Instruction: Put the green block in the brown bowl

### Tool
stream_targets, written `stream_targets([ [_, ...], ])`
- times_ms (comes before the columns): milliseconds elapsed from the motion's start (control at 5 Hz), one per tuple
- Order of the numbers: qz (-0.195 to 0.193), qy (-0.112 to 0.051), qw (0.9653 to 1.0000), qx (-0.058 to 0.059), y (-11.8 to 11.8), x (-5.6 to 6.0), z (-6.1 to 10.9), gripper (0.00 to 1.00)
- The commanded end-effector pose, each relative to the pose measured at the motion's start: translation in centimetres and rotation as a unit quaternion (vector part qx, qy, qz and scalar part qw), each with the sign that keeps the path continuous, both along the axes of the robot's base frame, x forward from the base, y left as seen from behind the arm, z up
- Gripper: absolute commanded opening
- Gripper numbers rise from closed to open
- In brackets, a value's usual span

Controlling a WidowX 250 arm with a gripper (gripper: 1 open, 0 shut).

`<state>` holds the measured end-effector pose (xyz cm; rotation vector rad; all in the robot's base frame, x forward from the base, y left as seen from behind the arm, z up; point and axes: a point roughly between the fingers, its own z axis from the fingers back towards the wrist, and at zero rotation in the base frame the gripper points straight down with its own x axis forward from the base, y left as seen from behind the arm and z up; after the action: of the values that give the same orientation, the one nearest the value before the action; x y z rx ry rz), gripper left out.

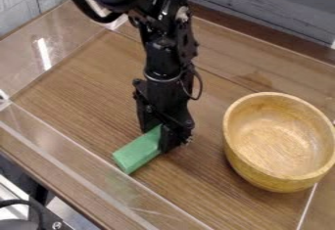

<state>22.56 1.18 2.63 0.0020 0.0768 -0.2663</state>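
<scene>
The green block lies flat on the wooden table, pointing from lower left to upper right. Its upper right end is hidden under my gripper, which points straight down with a finger on each side of that end, closed against it. The block still rests on the table. To the right, a hand's width from the gripper, stands the brown bowl, a round light wooden bowl with nothing in it.
A low clear plastic wall runs along the table's front left side and around the back left. The black arm rises from the gripper toward the upper left. A grey plank wall stands behind the table.
</scene>
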Motion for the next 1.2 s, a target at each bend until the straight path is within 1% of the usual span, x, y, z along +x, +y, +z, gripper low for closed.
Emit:
stream_targets([
  [0,0.003,-0.028,0.9996,0.006,0.5,1.2,2.1,0.00],
  [400,-0.002,-0.028,0.9995,0.015,1.0,1.7,3.9,0.00],
  [600,-0.007,-0.031,0.9993,0.021,1.4,2.0,4.9,0.00],
  [1000,-0.005,-0.057,0.9979,0.031,3.0,3.3,7.1,0.00],
])
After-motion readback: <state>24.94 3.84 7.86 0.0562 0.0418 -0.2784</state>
